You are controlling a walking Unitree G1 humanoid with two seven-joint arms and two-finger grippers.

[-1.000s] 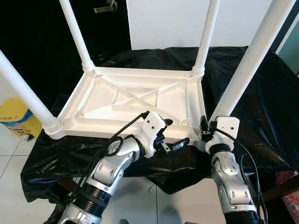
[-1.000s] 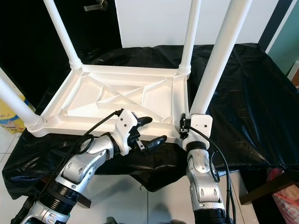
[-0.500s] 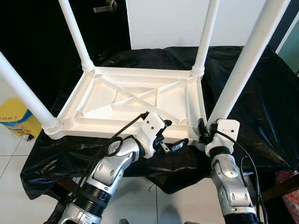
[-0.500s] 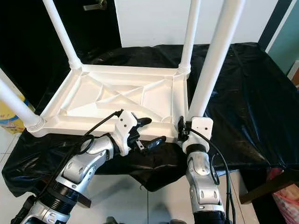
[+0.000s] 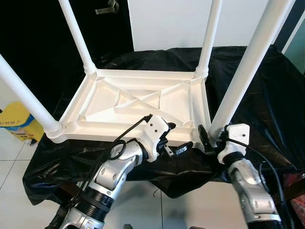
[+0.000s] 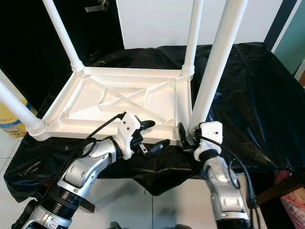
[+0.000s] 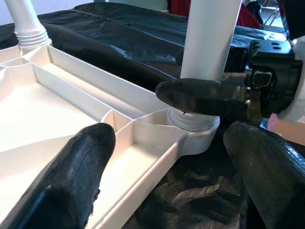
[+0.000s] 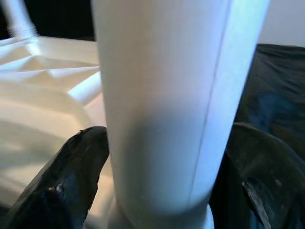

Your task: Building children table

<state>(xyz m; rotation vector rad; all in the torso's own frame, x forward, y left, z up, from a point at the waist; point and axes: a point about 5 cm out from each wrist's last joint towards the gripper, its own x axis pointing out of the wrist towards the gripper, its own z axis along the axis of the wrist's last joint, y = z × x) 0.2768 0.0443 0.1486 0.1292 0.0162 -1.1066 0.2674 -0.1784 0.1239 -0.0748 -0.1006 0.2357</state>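
My right tool [image 6: 187,136] straddles the near right leg [image 6: 215,64] at its base, fingers on both sides. My left tool [image 5: 175,138] spans the tabletop's near rim [image 5: 119,133]. Four upright legs fence the ribbed underside; between them is open room.

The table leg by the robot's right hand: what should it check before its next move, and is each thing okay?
1. All four legs standing in the upside-down tabletop: ok.
2. Right hand around the near-right leg, low by its base: ok.
3. Fingers squeezing that leg firmly: cannot tell.
4. Left hand open over the tabletop's near rim, holding nothing: ok.
5. Leg screwed fully into its socket: cannot tell.
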